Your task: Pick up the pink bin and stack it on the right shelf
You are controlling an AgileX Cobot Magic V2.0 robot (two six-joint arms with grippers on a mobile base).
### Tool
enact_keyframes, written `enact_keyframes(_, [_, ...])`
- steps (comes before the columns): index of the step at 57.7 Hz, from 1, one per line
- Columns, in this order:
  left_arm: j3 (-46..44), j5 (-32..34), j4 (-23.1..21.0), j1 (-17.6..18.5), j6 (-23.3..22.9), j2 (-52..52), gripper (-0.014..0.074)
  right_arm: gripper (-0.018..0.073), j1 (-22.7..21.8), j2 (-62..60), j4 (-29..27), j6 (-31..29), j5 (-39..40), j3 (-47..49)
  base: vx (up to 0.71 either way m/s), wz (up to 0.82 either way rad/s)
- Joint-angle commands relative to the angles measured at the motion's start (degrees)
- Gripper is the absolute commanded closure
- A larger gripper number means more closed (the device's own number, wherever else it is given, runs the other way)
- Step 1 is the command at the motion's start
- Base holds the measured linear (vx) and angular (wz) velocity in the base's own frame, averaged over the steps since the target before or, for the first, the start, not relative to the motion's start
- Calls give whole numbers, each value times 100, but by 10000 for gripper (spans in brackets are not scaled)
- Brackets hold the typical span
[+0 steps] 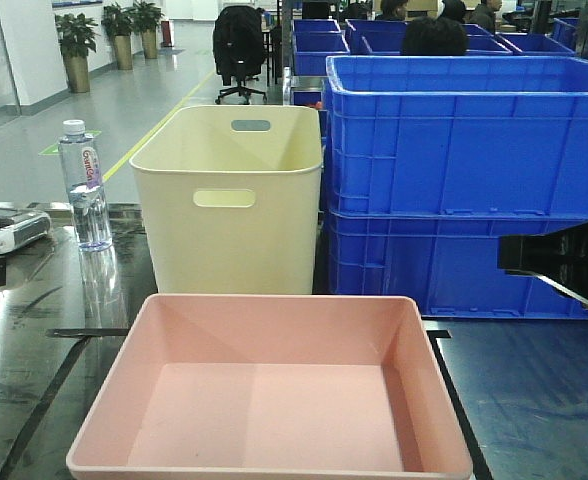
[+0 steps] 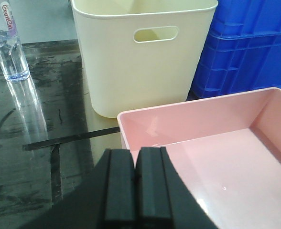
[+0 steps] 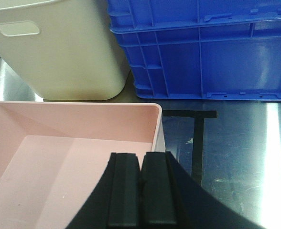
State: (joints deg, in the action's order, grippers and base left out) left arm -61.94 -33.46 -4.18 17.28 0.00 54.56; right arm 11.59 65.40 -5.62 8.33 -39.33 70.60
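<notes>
The pink bin [image 1: 274,390] is a shallow, empty tub lying flat at the near middle of the dark glossy surface. The right shelf [image 1: 534,400] is the reflective top to the bin's right, past a black seam line. Both grippers show at the edges of the front view. In the left wrist view my left gripper [image 2: 135,151] is shut, its tips over the left rim of the pink bin [image 2: 217,157] with no wall visible between the fingers. In the right wrist view my right gripper [image 3: 140,155] is shut, in line with the right wall of the pink bin [image 3: 59,157].
A tall cream bin [image 1: 232,200] with handle slots stands right behind the pink bin. Two stacked blue crates [image 1: 464,180] are at the back right. A water bottle [image 1: 84,185] stands at the back left, a small white device [image 1: 9,228] beside it.
</notes>
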Motion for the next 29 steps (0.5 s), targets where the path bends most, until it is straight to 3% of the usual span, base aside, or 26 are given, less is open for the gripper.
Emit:
enact_keyframes(1, [-128, 520, -17, 2, 0, -74, 604, 508, -30, -111, 13, -20, 449, 158, 0, 0])
enact_keyframes(10, [528, 912, -17, -73, 0, -426, 604, 508, -30, -111, 13, -20, 444, 158, 0, 0])
enact_keyframes(20, [2337, 2300, -54, -607, -43, -1698, 604, 508, -30, -111, 13, -20, 444, 158, 0, 0])
enact_keyframes(29, [3967, 2735, -38, -1072, -43, -2909, 604, 508, -30, -111, 13, -20, 444, 158, 0, 0])
